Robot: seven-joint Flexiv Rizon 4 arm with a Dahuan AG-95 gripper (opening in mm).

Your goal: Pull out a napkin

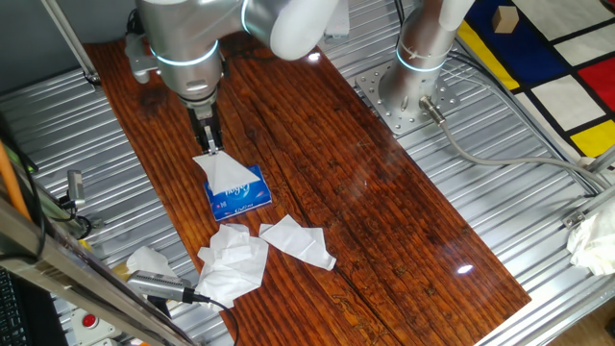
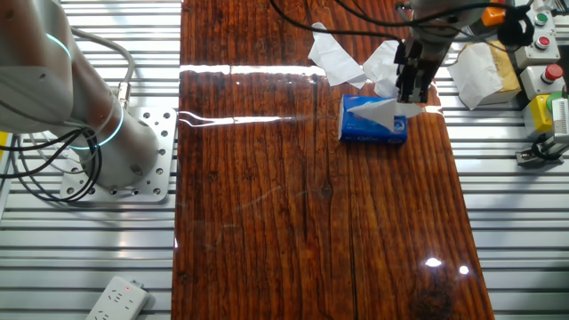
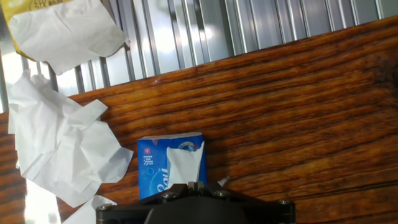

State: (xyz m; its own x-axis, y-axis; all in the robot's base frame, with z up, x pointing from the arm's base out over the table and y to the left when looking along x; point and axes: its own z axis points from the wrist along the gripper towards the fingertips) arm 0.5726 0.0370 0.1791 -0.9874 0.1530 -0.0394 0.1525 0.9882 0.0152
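A small blue tissue pack (image 1: pixel 239 195) (image 2: pixel 369 124) (image 3: pixel 155 169) lies flat on the dark wooden board. A white napkin (image 1: pixel 224 170) (image 2: pixel 384 110) (image 3: pixel 184 163) rises out of its top in a pointed fan. My gripper (image 1: pixel 210 147) (image 2: pixel 411 96) (image 3: pixel 194 185) is shut on the napkin's upper tip, straight above the pack. In the hand view the two jaws stand pressed together with the white sheet running up into them.
Loose crumpled tissues lie beside the pack: a pile (image 1: pixel 234 265) (image 3: pixel 59 146) and a flat sheet (image 1: pixel 299 240) (image 2: pixel 336 60). Another sheet (image 3: pixel 62 31) rests on a yellow pack on the ribbed metal table. The arm's base (image 1: pixel 411 91) (image 2: pixel 116 156) stands off the board. Button boxes (image 2: pixel 544 53) sit at the table's edge.
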